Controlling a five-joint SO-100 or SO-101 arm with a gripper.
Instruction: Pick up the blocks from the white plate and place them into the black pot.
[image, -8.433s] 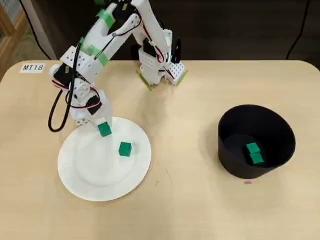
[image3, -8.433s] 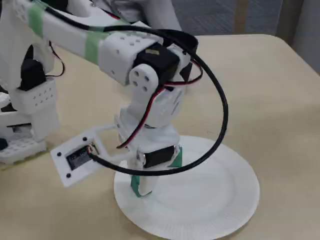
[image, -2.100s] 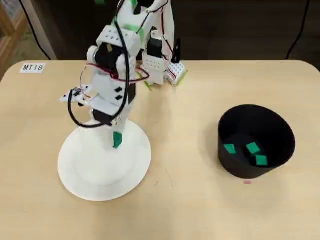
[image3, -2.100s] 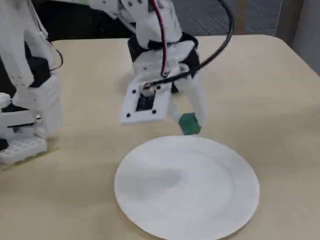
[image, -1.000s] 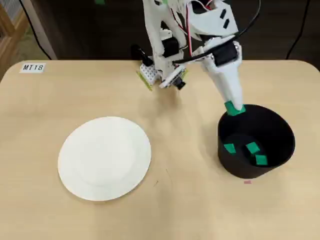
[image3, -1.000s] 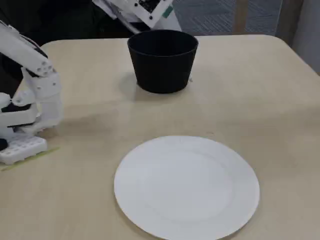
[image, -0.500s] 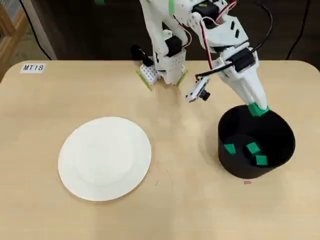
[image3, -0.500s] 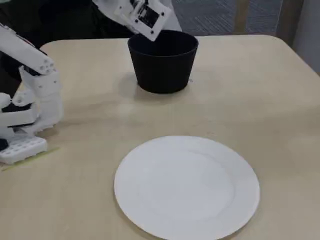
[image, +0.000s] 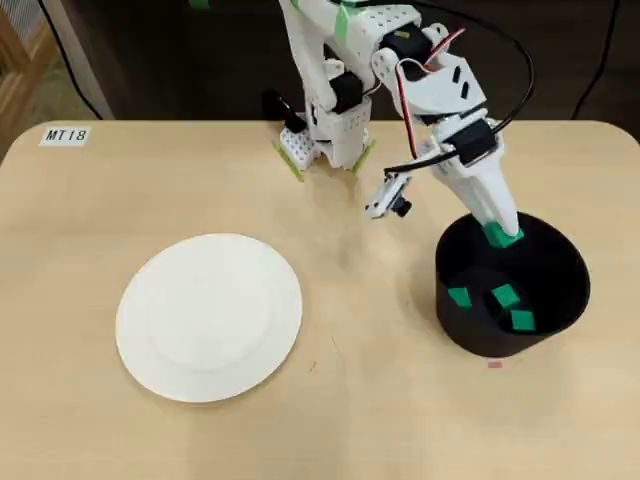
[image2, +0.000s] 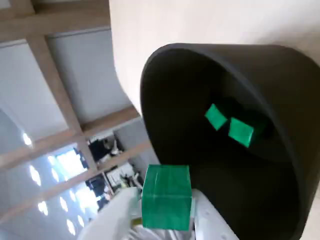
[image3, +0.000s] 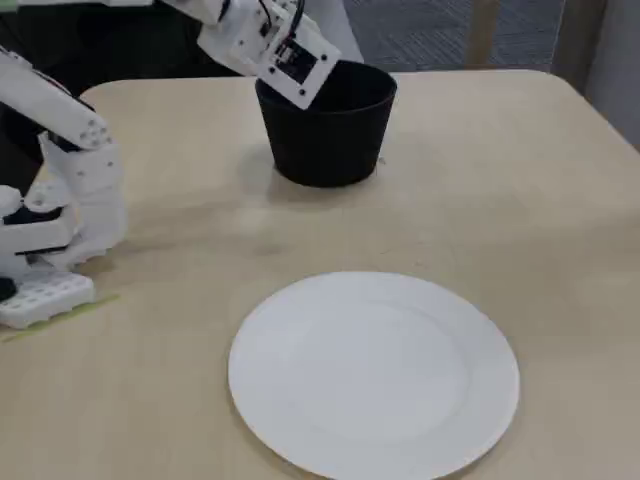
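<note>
Table (image: 360, 420): light wood-look top with rounded corners, fills the overhead view and the fixed view (image3: 520, 200). Behind the far edge in the overhead view it's dark; wooden frame at top left corner. Wrist view shows wood-framed panels and ceiling lights beyond the table, tilted. White arm (image: 340, 70): base sits at the far table edge in the overhead view, green tape bands on the upper links, red and black wiring, a small camera module hanging off the wrist. White plate (image: 209, 317) on the left side in the overhead view, nothing on it; same in the fixed view (image3: 373, 373). Black pot (image: 560, 260) on the right, well apart from the plate; in the fixed view (image3: 330, 140) it stands behind the plate, the arm's wrist over its left rim. Gripper (image: 502, 234) reaches over the pot's near-arm rim, jaws closed narrow on one green block (image: 502, 235); wrist view shows that block (image2: 166, 196) clamped at the fingertips, just at the pot (image2: 280, 85) mouth, above the inside. Three more green blocks on the pot floor (image: 459, 297) (image: 505, 296) (image: 522, 320), apart from each other; wrist view shows two of them (image2: 216, 117) (image2: 240, 131). Small white label (image: 66, 135) at the table's top left in the overhead view reads "MT18". Tiny pinkish mark (image: 495, 364) on the table just in front of the pot; can't tell what it is.
</note>
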